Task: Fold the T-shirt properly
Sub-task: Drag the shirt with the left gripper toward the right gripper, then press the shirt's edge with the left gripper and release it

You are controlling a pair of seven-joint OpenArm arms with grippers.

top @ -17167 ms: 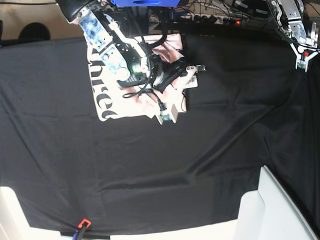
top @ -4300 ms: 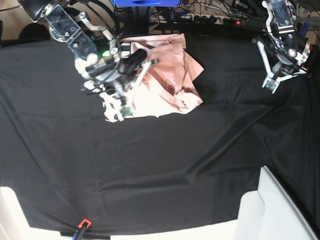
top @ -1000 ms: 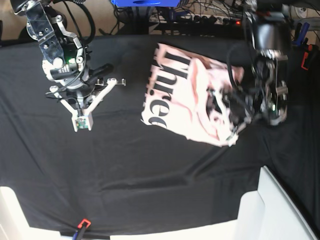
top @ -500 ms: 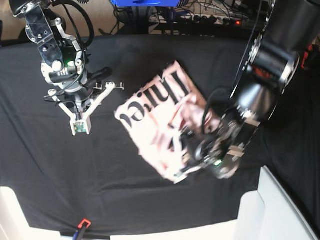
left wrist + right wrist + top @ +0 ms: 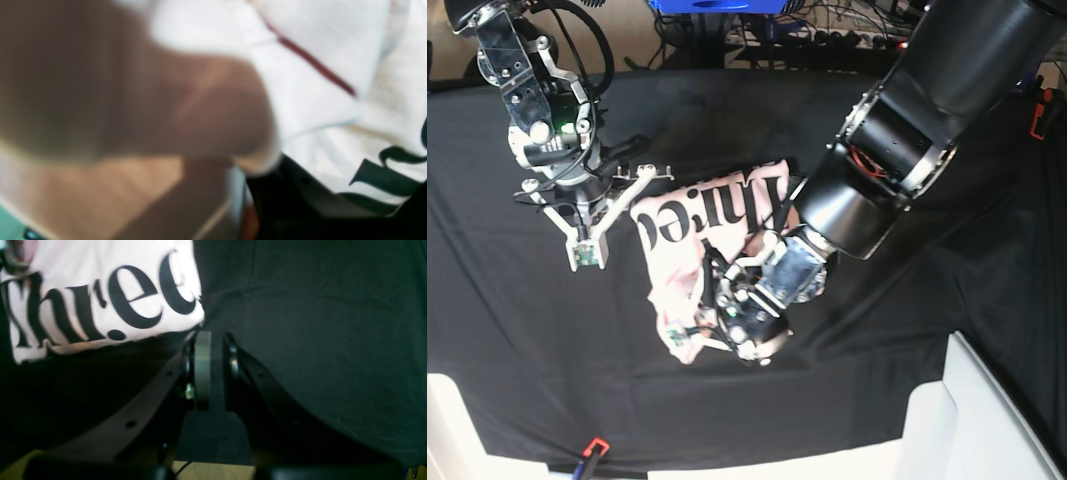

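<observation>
Left gripper (image 5: 689, 338) buried in T-shirt (image 5: 689, 225), jaws hidden, wrist view blurred

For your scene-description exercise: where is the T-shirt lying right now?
In the base view the T-shirt lies crumpled near the middle of the black table cloth, between the right gripper on its left and the left gripper at its lower end.

Left wrist view heavily blurred, overexposed; right wrist view dim, soft; base view evenly lit.
</observation>
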